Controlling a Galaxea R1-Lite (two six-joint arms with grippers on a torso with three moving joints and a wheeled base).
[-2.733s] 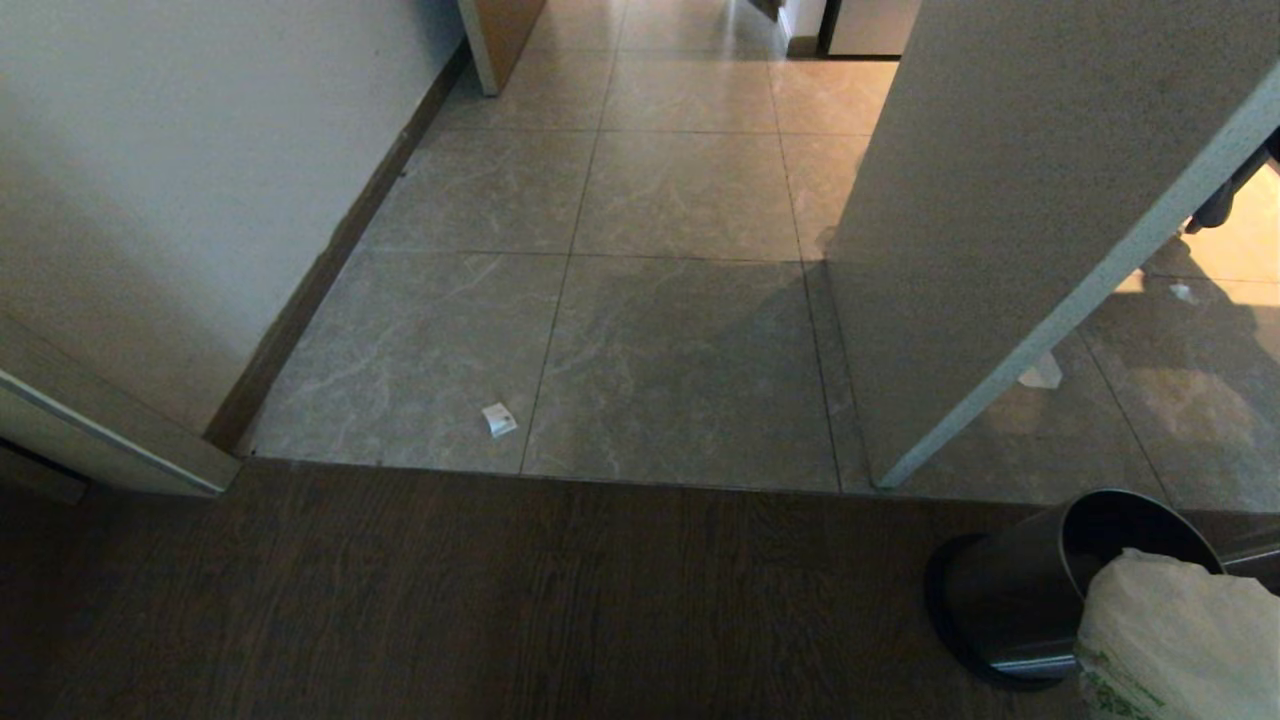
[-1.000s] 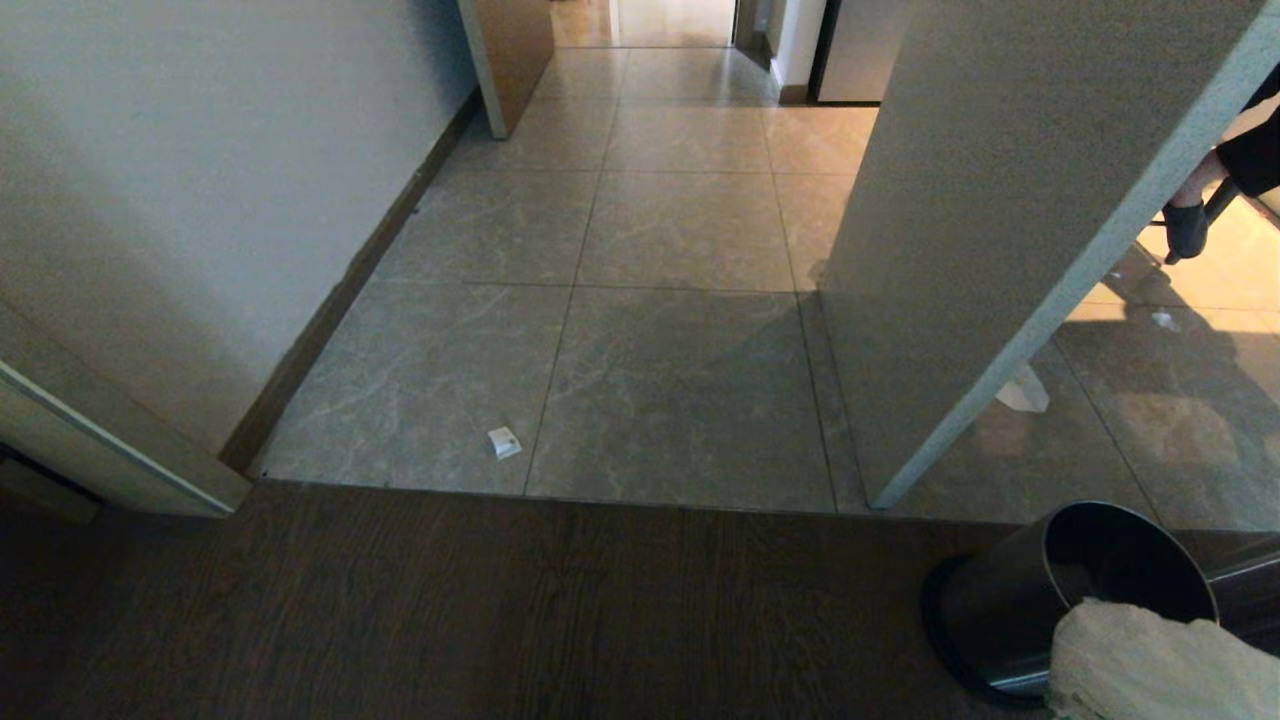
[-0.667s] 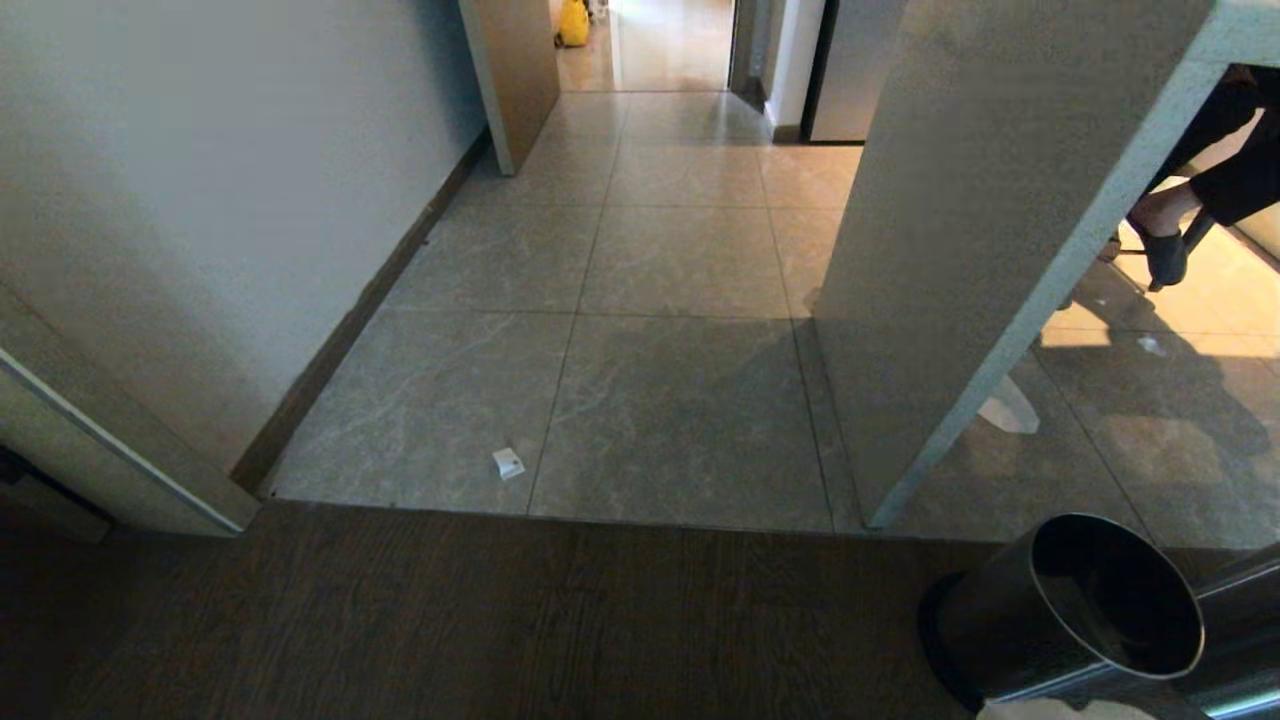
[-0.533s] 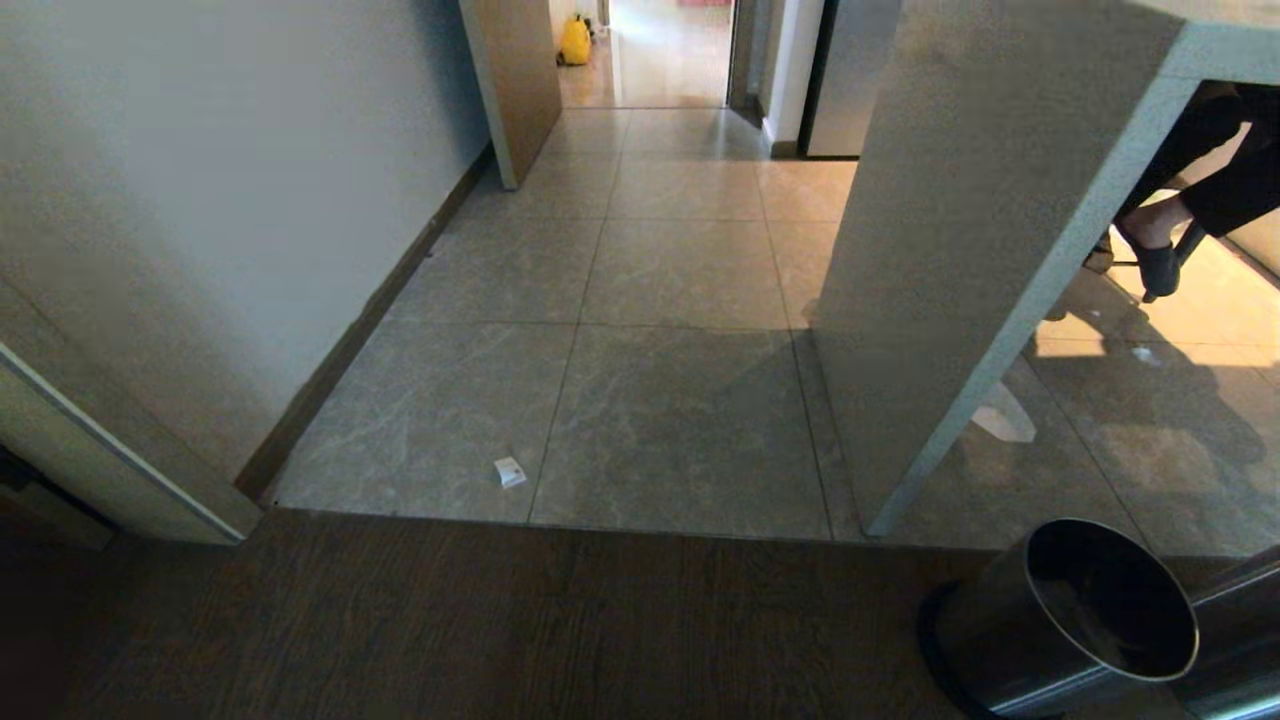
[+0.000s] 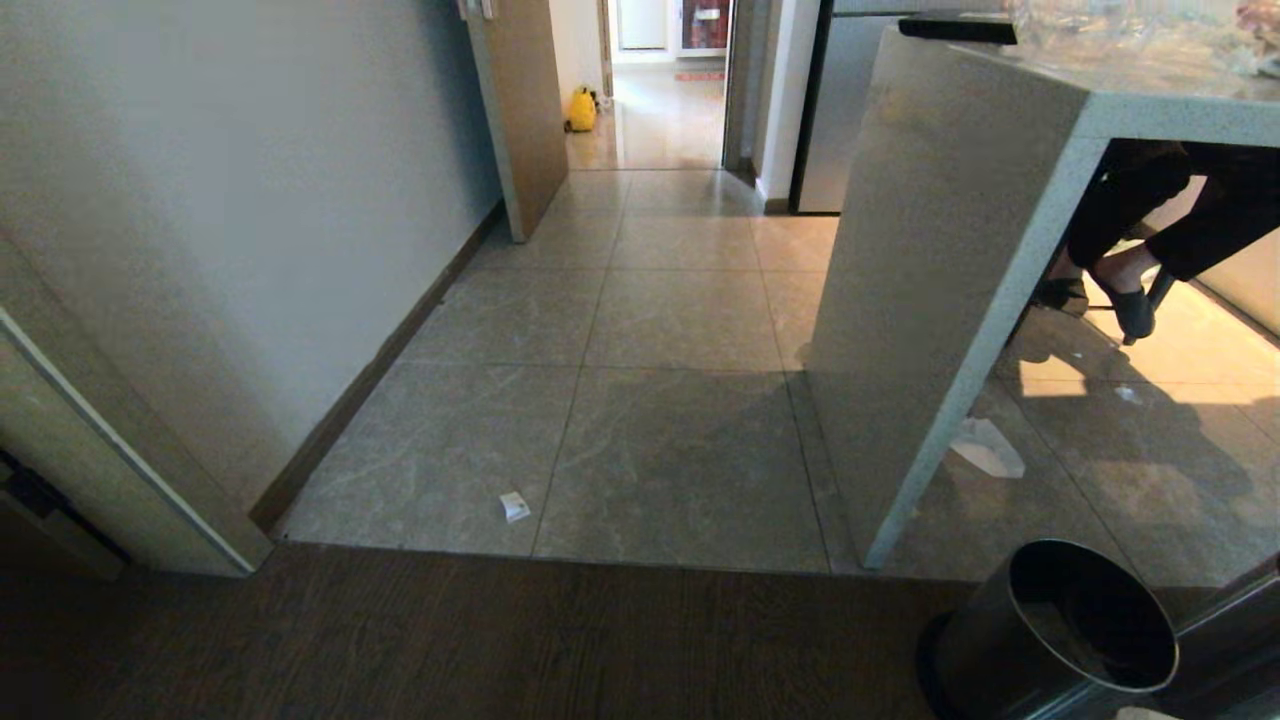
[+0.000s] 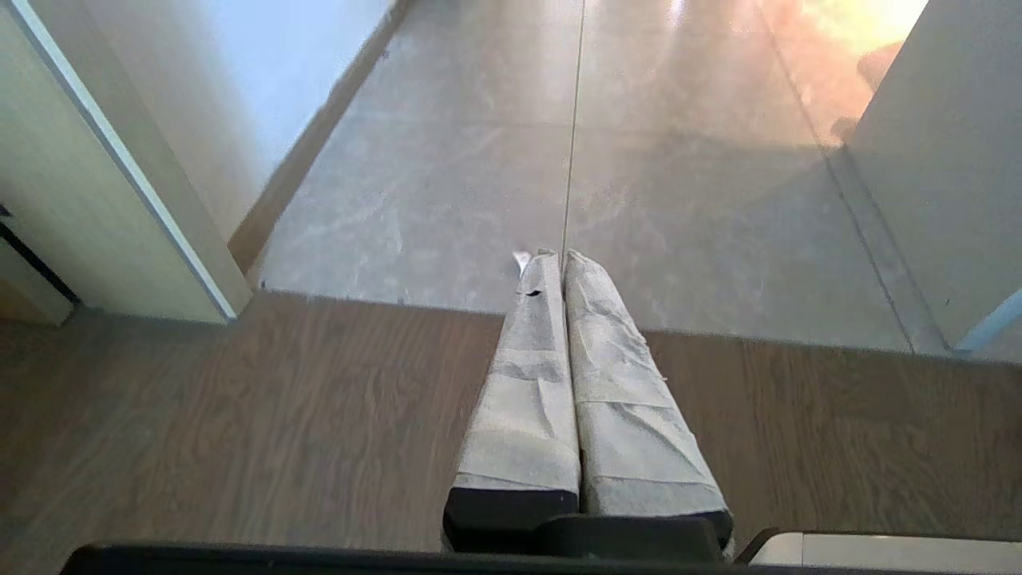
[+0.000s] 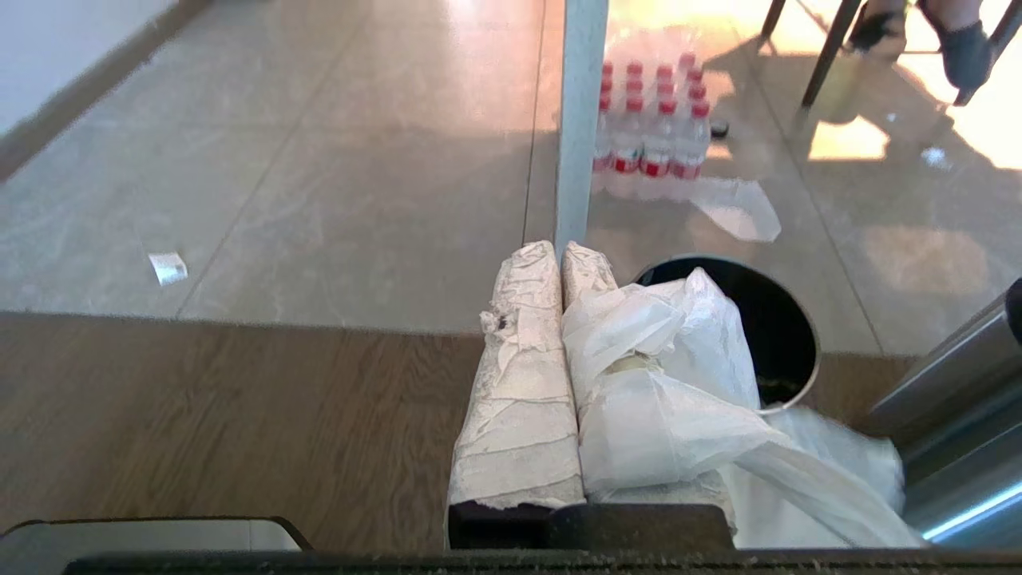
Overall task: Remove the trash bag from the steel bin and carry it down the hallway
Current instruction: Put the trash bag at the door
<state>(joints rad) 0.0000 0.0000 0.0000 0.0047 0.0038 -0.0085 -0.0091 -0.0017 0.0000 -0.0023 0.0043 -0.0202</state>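
Head view: the steel bin [image 5: 1050, 635] stands on dark wood flooring at the lower right, its mouth open and dark inside. Beyond the wood lies grey tile with a small scrap of paper [image 5: 514, 506] on it, and a stone counter [image 5: 930, 280] rises on the right (a person's legs [image 5: 1130, 270] show beneath it). Neither arm is visible here.

Left wrist view: the left gripper [image 6: 563, 259] hangs over the edge between wood and tile, its wrapped fingers pressed together with nothing between them.

Right wrist view: the right gripper [image 7: 559, 251] is closed, the white trash bag [image 7: 679, 391] bunched over one finger and trailing down beside it, in front of the bin's mouth [image 7: 766, 335]. A pack of water bottles [image 7: 651, 120] stands farther off.
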